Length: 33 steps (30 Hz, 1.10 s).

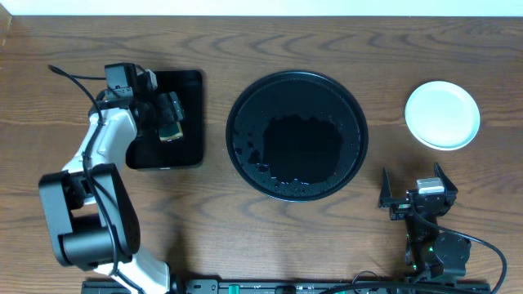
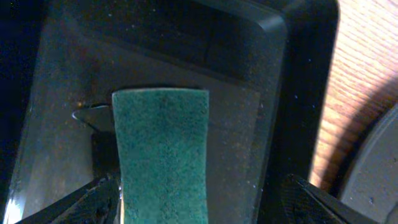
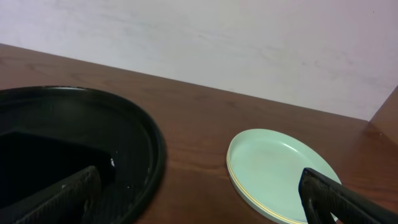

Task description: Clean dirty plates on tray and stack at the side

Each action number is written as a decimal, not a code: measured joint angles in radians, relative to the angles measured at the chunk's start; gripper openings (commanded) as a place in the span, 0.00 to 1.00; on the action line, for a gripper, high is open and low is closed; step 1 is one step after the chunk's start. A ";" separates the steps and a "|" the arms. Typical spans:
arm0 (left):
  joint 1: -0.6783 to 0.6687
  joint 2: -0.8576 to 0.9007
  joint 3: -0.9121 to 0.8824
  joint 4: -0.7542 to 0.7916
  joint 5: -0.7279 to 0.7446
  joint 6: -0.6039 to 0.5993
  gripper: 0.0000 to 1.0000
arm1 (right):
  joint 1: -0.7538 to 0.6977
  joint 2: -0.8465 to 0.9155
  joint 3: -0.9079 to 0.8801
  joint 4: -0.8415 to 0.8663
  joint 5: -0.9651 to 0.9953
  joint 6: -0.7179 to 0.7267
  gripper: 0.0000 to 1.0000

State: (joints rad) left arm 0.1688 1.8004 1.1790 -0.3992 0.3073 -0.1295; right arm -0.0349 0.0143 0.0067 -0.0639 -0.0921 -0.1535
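Stacked plates, lower ones mostly hidden

The table is warm brown wood with darker, wavy grain. The tray is glossy black, flecked with tiny pale specks, with a flatter black, jagged-edged patch at its middle. The plates are pale mint, with a thin pale yellow line along the stack's edge; from overhead they look almost white. The rectangular tray is black as well, its floor dusted with faint greyish and brownish marks. The sponge is deep green, finely mottled, with a pale yellowish edge. The left arm is white and black. The wall is off-white.
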 measured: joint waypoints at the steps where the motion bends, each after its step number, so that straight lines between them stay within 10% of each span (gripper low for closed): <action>1: -0.001 -0.017 0.000 -0.008 0.000 0.000 0.84 | 0.000 0.000 0.000 0.000 0.000 0.000 0.99; 25: -0.002 -1.123 -0.009 -0.013 -0.072 0.030 0.84 | 0.000 -0.002 0.000 0.000 0.004 0.000 0.99; 33: -0.002 -1.405 -0.270 -0.031 -0.097 0.033 0.84 | 0.000 -0.002 0.000 0.000 0.004 0.000 0.99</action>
State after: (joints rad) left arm 0.1669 0.3954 0.9089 -0.4305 0.2100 -0.0963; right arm -0.0349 0.0120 0.0067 -0.0639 -0.0879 -0.1532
